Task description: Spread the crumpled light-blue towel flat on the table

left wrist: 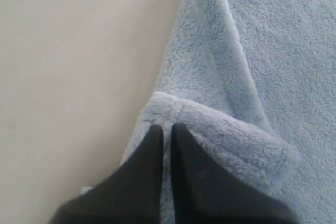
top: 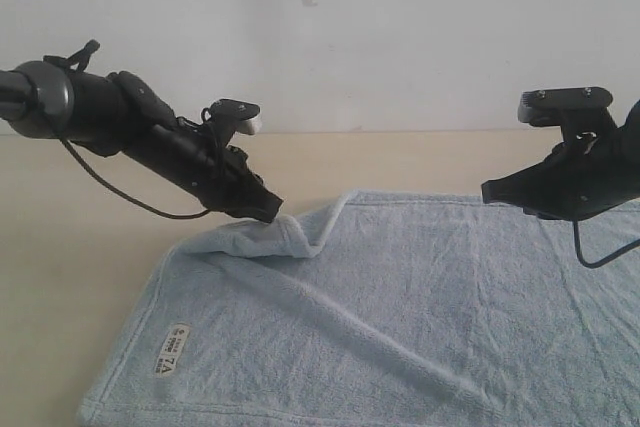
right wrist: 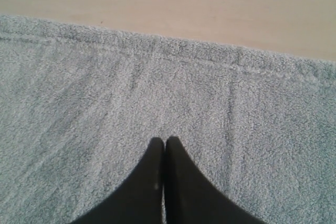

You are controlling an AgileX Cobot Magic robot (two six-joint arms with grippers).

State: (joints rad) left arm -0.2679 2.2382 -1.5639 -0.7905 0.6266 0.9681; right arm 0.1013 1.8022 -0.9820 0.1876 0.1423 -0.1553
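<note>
The pale-blue towel [top: 400, 317] lies mostly flat on the beige table [top: 80, 207], its white label [top: 172, 349] near the front left corner. Its far left corner is folded over into a raised roll [top: 265, 237]. My left gripper [top: 275, 212] meets that roll. In the left wrist view the left gripper [left wrist: 166, 127] is shut to a thin slit on the folded hem [left wrist: 226, 124]. My right gripper [top: 487, 192] hovers over the towel's far right part. In the right wrist view the right gripper [right wrist: 164, 140] is shut and empty above the flat towel [right wrist: 105, 87].
Bare table [left wrist: 68, 77] stretches left of the fold, and more table [right wrist: 184, 3] lies beyond the towel's far hem [right wrist: 210, 59]. A white wall [top: 400, 37] stands behind the table. A black cable [top: 120, 192] hangs under the left arm.
</note>
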